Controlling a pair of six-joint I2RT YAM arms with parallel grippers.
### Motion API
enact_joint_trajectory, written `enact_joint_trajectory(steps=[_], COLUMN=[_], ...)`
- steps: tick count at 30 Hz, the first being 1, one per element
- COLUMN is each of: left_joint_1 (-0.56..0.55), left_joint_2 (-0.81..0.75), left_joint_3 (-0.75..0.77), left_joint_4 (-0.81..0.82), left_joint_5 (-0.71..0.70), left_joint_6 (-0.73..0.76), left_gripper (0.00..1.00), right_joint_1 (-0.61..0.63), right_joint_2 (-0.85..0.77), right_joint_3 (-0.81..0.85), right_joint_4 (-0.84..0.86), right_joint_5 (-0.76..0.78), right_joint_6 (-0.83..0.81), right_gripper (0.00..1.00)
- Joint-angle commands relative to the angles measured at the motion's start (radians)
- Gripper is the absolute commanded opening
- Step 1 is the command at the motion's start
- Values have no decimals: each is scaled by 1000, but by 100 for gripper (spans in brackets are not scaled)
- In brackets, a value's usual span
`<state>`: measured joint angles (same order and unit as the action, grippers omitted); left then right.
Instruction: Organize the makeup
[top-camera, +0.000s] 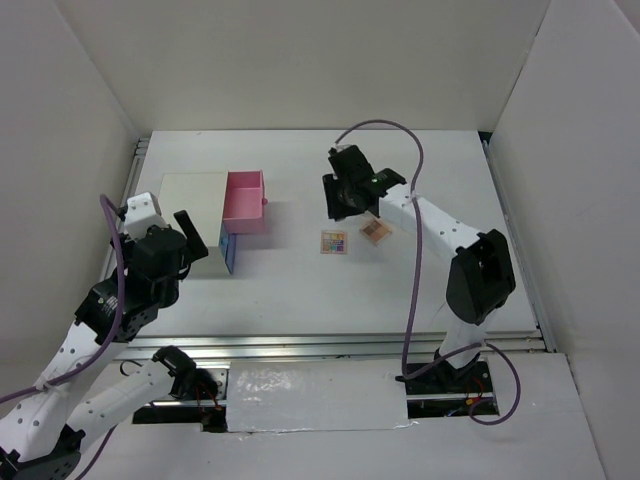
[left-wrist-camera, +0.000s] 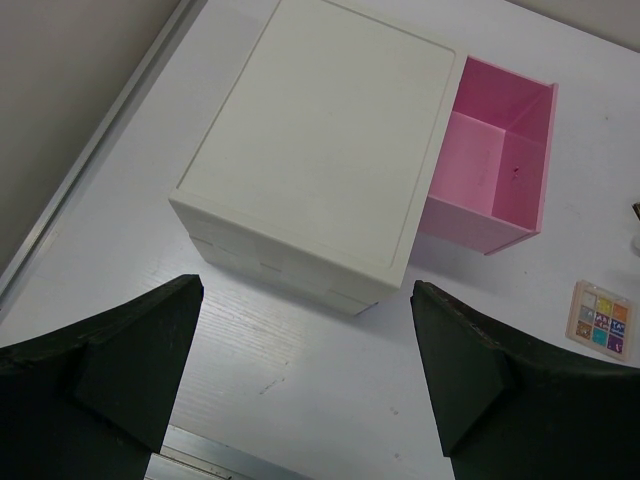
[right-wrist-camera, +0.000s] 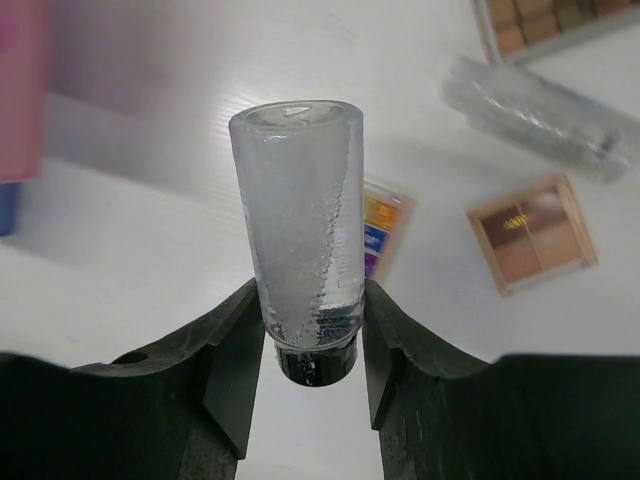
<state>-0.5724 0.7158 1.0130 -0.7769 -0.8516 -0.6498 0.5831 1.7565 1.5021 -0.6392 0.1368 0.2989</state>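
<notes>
Bottle (right-wrist-camera: 300, 220) with black cap sits pinched in right tool (right-wrist-camera: 310, 312), left tool (left-wrist-camera: 305, 300) spread, palette (right-wrist-camera: 530, 232) lettering illegible.

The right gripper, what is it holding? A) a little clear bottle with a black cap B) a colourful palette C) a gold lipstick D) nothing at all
A: the right wrist view shows the right gripper shut on the little clear bottle, black cap down between its fingers; the colourful palette lies loose behind it.
</notes>
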Motion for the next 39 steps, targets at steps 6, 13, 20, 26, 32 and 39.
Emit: enact_joint_trajectory(steps=[6, 13, 20, 26, 32, 39], left_joint_1=[3, 3, 3, 3, 3, 3], left_joint_2=[-18, -18, -39, -39, -41, -38], left_joint_3=[7, 6, 1, 4, 2, 2], left_joint_4=[27, 31, 36, 33, 37, 34], left_joint_5=[-24, -15, -14, -14, -9, -10], left_joint_6=[12, 15, 16, 18, 21, 19], left_gripper=[99, 99, 99, 99, 99, 99], right_joint_1=[125, 136, 155, 155, 161, 88], right_joint_2=[115, 289, 464, 488, 449, 336], right_joint_3=[352, 504, 693, 699, 690, 663], right_joint_4=[62, 223, 222, 253, 259, 156], right_joint_5=[-132, -331, -428, -468, -464, -276], right_joint_6=[61, 273, 336, 347, 324, 244], right_gripper=[31, 33, 35, 54, 85, 89])
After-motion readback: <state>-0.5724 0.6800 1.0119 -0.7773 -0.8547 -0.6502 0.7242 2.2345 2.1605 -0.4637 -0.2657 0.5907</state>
